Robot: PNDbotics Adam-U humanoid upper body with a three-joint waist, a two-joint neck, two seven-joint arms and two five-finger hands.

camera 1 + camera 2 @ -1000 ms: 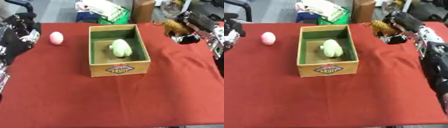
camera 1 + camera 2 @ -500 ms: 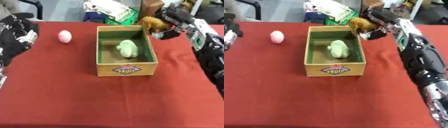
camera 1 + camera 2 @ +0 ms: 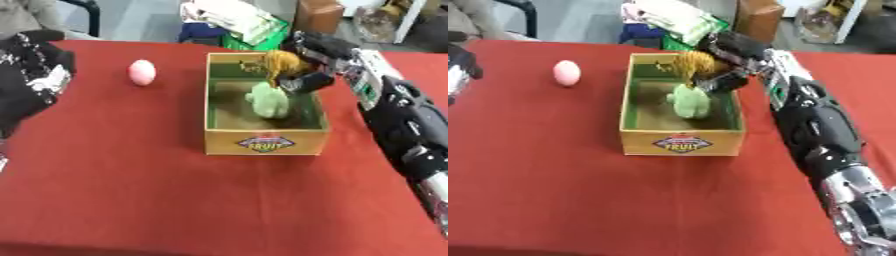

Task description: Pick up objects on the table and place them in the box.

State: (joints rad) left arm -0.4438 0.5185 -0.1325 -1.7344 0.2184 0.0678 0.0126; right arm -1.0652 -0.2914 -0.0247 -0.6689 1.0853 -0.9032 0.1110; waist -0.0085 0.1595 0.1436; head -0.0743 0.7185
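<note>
A cardboard fruit box (image 3: 264, 142) with a green lining stands mid-table on the red cloth. A pale green plush (image 3: 267, 101) lies inside it. My right hand (image 3: 313, 50) reaches over the box's far right corner, shut on a shaggy orange-brown toy (image 3: 280, 63) held above the box's back end. A pink ball (image 3: 142, 72) rests on the cloth left of the box. My left hand (image 3: 35, 75) shows at the left edge, dark and blurred, away from the ball.
Beyond the table's far edge are a green crate with white bags (image 3: 234, 20) and a brown carton (image 3: 317, 11). Red cloth (image 3: 157, 200) stretches bare in front of the box.
My right hand has carried the orange-brown toy leftward from beside the box's right wall to above its back end. The camera view has also shifted.
</note>
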